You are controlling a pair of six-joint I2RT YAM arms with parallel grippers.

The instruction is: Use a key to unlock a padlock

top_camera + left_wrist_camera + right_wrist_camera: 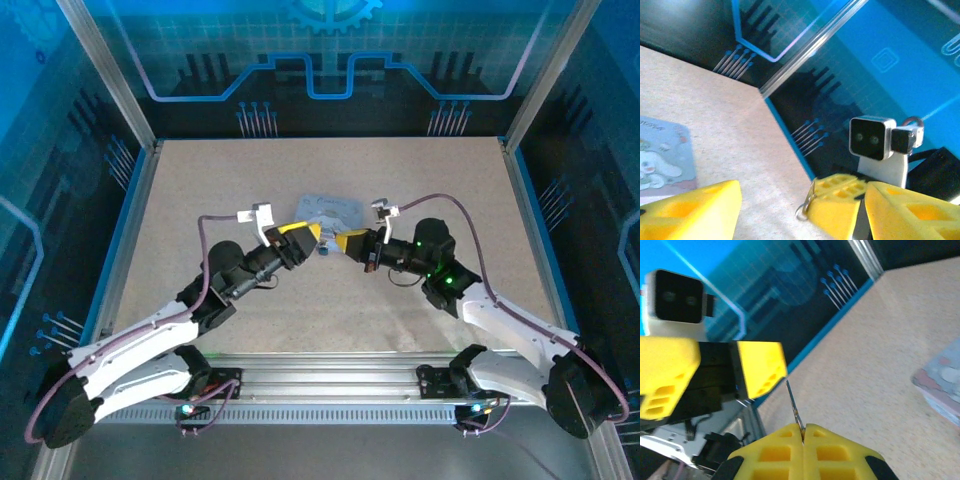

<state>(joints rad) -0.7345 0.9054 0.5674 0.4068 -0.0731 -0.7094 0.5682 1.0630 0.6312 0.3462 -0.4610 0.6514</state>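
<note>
Right wrist view is showing my right pincer (802, 430) pinching the key (794, 402) over the desk (880, 340), facing the left pincer (717, 370) gaping wide; I'm not making out the padlock, so insertion is probably needing it gripped first.

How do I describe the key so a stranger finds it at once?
On the table, find the blue tin. On its near side the right gripper pinches the key: a thin grey metal sliver, unlike the thick yellow fingers around it.
</note>
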